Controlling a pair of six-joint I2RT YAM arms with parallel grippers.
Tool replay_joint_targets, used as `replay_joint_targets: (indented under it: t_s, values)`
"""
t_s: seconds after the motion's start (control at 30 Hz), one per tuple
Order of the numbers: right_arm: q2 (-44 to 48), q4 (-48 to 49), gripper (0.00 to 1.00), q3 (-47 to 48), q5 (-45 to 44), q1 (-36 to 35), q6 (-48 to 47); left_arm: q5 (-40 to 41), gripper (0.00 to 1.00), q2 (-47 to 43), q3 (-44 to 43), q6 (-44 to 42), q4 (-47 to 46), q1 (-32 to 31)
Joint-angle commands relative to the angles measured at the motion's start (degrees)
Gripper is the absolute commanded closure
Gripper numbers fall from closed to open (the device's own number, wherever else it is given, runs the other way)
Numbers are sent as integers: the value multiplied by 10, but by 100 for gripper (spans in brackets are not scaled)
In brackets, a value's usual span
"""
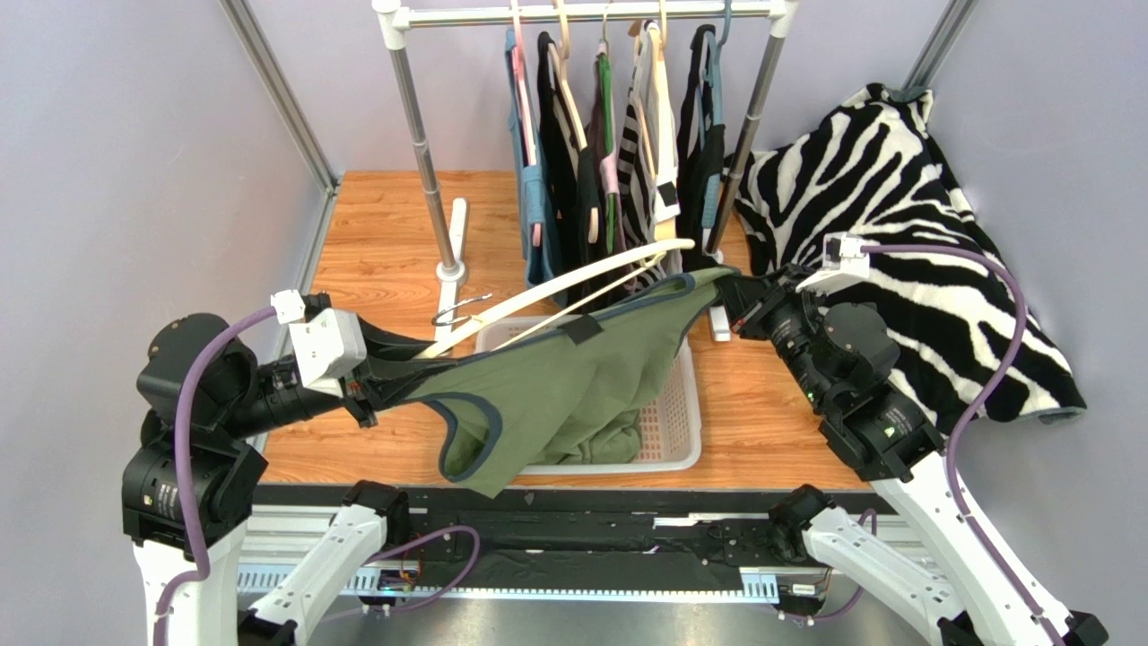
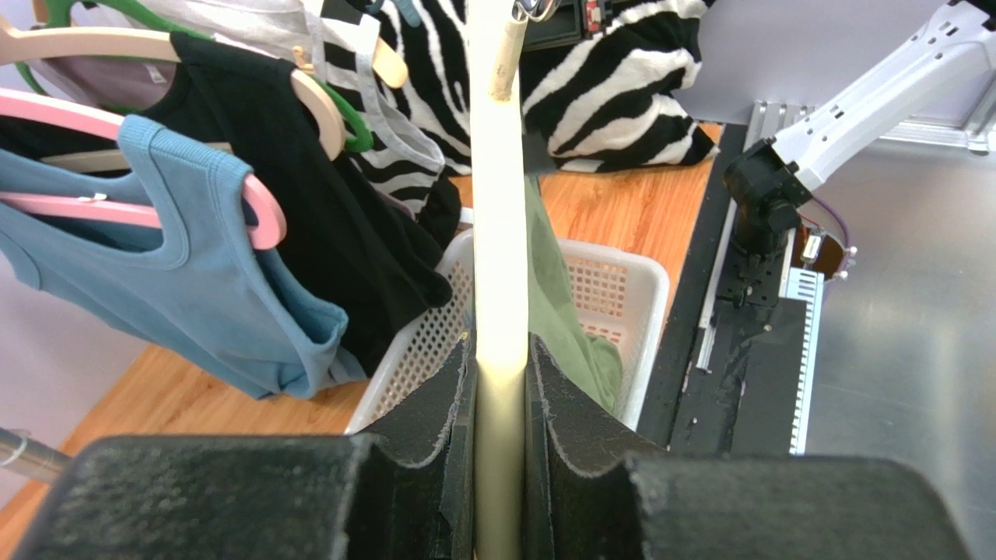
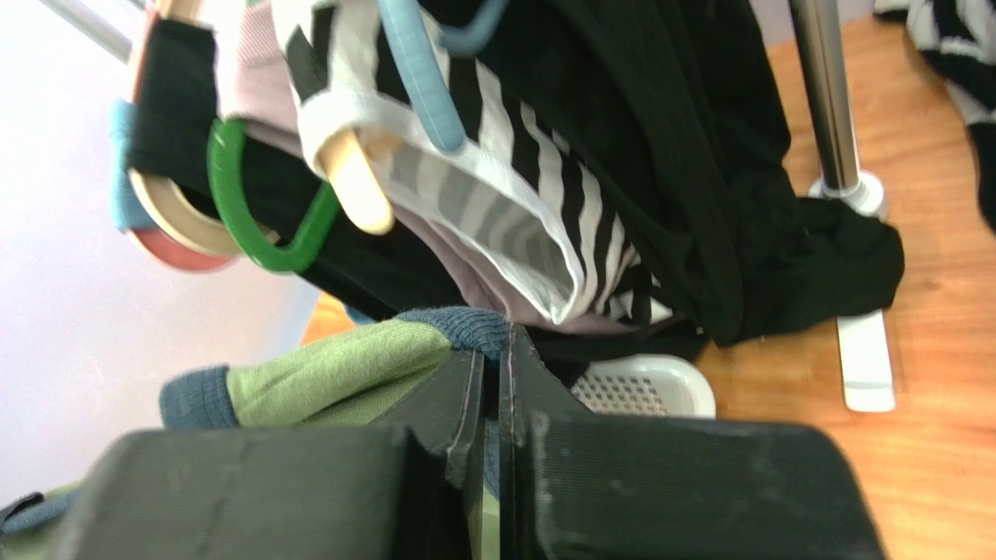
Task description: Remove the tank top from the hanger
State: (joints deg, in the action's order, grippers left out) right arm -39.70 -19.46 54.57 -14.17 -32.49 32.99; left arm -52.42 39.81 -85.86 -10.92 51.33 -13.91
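Observation:
The green tank top with dark blue trim hangs stretched between my two grippers, its lower part sagging into the white basket. The cream hanger slants across its upper edge, with its metal hook toward the left. My left gripper is shut on the hanger's bar, which stands pinched between the fingers. My right gripper is shut on the top's blue-trimmed edge, and green cloth bunches to its left.
A clothes rack at the back holds several garments on hangers. Its pole and white foot stand behind the basket. A zebra-striped blanket covers the right side. Blue and black tops hang close to the left gripper.

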Motion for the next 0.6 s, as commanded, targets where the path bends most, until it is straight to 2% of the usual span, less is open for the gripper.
replay_joint_targets:
  t_s: [0.0,0.2,0.3,0.4,0.43,0.5,0.57]
  values:
    - [17,-14,100,-15,-30,21,-13,-12,99,13,-15,-28,1,-1]
    - [38,-42,100,-4,-1,21,-28,1,99,65,-24,-52,3,-15]
    - [44,-61,89,0,30,20,-36,27,99,121,-57,-81,46,-41]
    - [50,-81,61,2,57,20,-51,57,100,183,-123,-110,127,-89]
    - [51,-89,43,3,72,20,-57,65,100,192,-134,-111,139,-103]
    - [53,-100,32,5,85,20,-78,82,100,200,-148,-115,142,-131]
    - [54,-123,27,16,99,20,-98,92,100,202,-156,-118,140,-141]
